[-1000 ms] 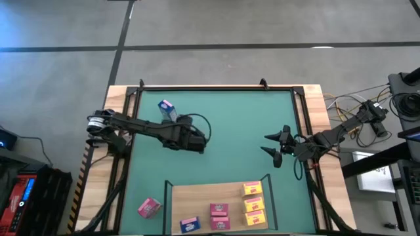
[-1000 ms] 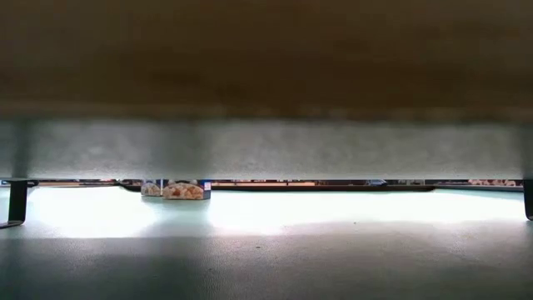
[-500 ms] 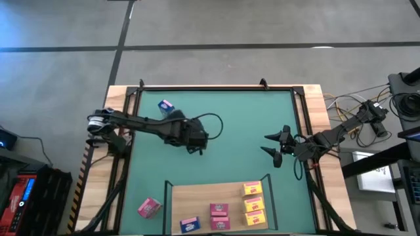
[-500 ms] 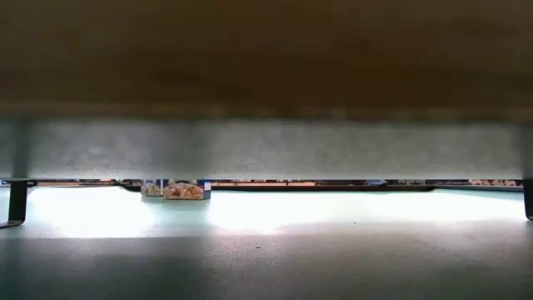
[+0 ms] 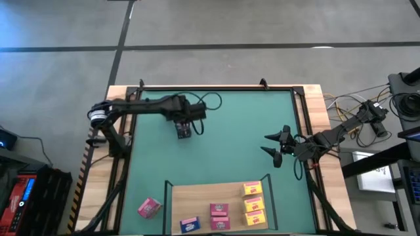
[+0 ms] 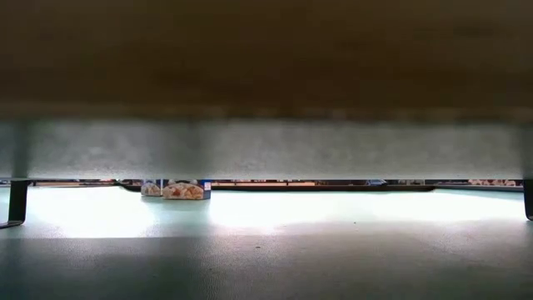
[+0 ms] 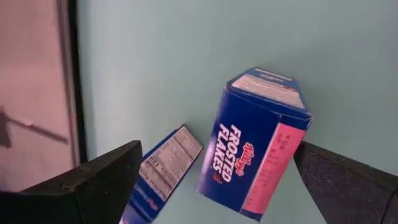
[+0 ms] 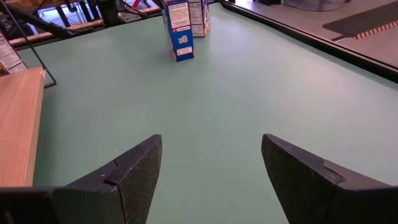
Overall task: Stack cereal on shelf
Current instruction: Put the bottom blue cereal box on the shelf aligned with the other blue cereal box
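Observation:
Two blue cereal boxes show in the left wrist view, both standing upright on the green mat. My left gripper hovers open above them, a finger on either side, touching neither. In the high view the arm hides them. The shelf, a light-wood board, lies at the near edge and carries three yellow boxes, two pink and one blue. Another pink box lies on the mat left of it. My right gripper waits open at the right.
The green mat has a dark frame and a wooden rim. Thin dark posts rise at the shelf's corners. In the low view the shelf's underside fills the top, with the blue boxes far behind it.
My left arm has swung toward the table's far edge, bringing its gripper over the two blue boxes, and its wrist has rolled about. The gripper has stayed open. The boxes have not moved.

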Controlling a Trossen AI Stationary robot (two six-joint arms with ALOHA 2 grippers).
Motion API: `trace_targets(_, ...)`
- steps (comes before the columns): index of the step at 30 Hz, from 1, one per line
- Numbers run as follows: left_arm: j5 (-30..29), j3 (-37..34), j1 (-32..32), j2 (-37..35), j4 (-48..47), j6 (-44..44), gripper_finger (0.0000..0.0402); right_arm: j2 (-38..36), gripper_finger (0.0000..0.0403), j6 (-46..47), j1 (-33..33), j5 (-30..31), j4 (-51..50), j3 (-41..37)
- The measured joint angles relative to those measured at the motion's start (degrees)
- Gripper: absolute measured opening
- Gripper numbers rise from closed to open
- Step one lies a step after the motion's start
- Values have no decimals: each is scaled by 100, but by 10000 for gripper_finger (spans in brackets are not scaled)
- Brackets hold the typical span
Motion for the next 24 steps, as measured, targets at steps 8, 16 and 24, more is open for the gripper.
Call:
trace_targets(8, 547, 0, 223, 0, 78, 983, 399, -1, 265, 0, -1, 0, 0, 1)
trace_targets(16, 845, -34, 271, 2, 220, 1392, 360, 0, 265, 0, 1, 0, 0, 0)
trace_targets(24, 911, -367, 315, 7, 435, 1459, 288, 0, 265, -2, 0, 0, -2, 0)
